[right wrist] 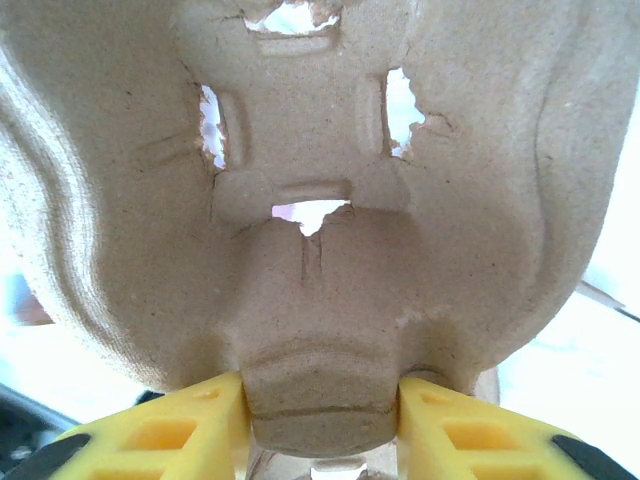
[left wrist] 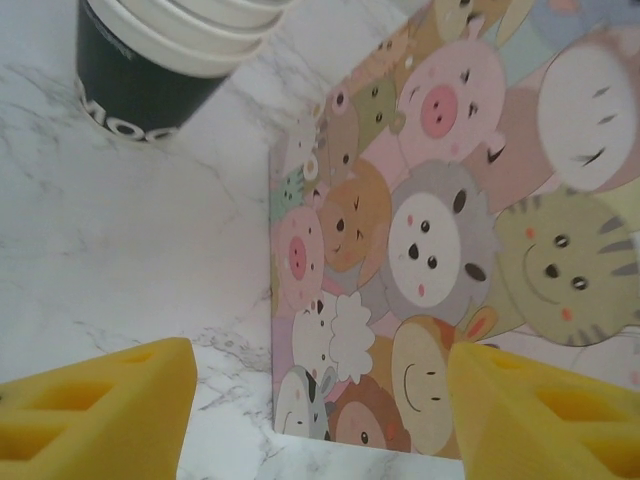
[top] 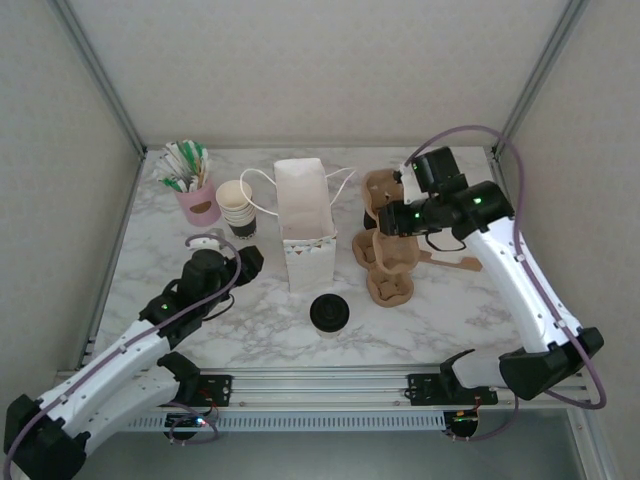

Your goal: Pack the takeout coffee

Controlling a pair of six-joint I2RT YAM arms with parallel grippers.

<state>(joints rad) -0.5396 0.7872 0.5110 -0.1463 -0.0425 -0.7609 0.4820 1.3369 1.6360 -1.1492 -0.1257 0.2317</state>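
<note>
Marble worktop [top: 260, 330] is closed in by pale walls at the left, rear and right edges, and only the front edge, where the arms are bolted, is left open. The takeout coffee [top: 329, 313] is seen as a black disc near the middle of the front edge, upright. It stands just in front of a white paper bag [top: 303, 225] but apart from it, with bare marble to both of its sides, and it is touched by neither claw. The bag is stood at the middle of the worktop with its mouth open upward. A pink cup of sachets [top: 198, 200] and a stack of paper cups [top: 237, 207] are set toward the rear left corner. Pulp cup carriers [top: 390, 265] are gathered just right of the bag. The left gripper [left wrist: 320, 400] is held wide open and empty. Its yellow fingers [left wrist: 95, 405] are spread on either side of the bag's cartoon-printed face, near the bottom corner, with bare marble between bag and stack. The right gripper [right wrist: 322, 420] is closed on the middle bridge between the two cup wells of one lifted carrier [right wrist: 320, 200], which is pinched between both yellow fingers.
</note>
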